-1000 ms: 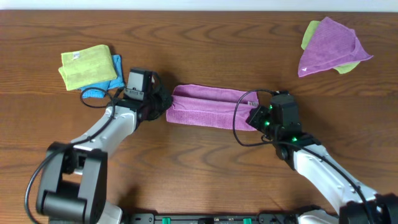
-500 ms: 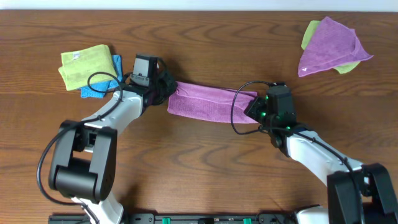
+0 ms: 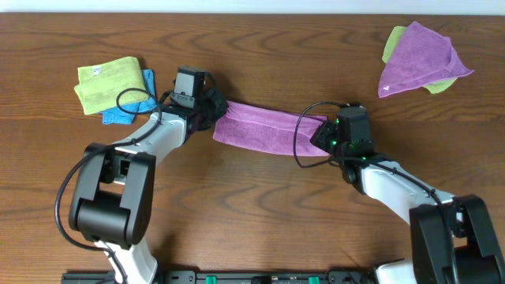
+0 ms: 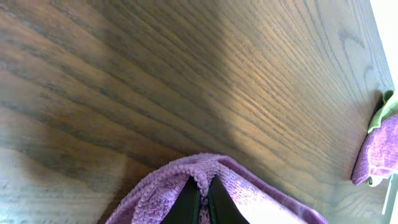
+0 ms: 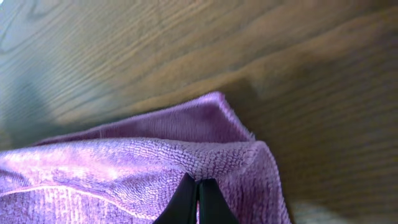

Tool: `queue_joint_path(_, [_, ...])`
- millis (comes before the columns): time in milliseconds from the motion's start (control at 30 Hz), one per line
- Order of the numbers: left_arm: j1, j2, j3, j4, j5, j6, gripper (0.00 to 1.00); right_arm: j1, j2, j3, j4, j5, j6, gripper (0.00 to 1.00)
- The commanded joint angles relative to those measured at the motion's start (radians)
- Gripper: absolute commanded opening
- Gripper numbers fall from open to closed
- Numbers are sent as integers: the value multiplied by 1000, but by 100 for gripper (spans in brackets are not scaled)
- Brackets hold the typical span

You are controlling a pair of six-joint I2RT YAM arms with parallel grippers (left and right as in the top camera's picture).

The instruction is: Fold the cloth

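A purple cloth (image 3: 264, 130) lies stretched in a long folded band across the middle of the wooden table. My left gripper (image 3: 213, 115) is shut on its left end; in the left wrist view the dark fingers (image 4: 200, 194) pinch the cloth's hemmed edge (image 4: 249, 190). My right gripper (image 3: 322, 136) is shut on its right end; in the right wrist view the fingers (image 5: 198, 198) pinch the folded purple cloth (image 5: 124, 171). The band slopes slightly, with the left end farther back than the right.
A folded yellow-green cloth (image 3: 110, 83) on a blue cloth (image 3: 136, 106) lies at the back left. A crumpled purple cloth (image 3: 422, 61) over a green one (image 3: 394, 39) lies at the back right, also at the edge of the left wrist view (image 4: 376, 155).
Both grippers have moved toward the back of the table with the cloth ends, the left one further. The purple band has shifted back and now slopes.
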Motion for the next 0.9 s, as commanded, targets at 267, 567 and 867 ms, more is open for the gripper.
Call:
queue_joint_path(267, [-19, 53, 23, 19, -27, 0, 9, -10, 7, 21, 11, 41, -37, 1])
queue_joint_path(567, [-19, 53, 23, 33, -31, 0, 23, -9, 7, 21, 34, 39, -55, 62])
queue_joint_path(867, [-17, 48, 23, 25, -31, 8, 88, -9, 6, 22, 63, 8, -54, 84])
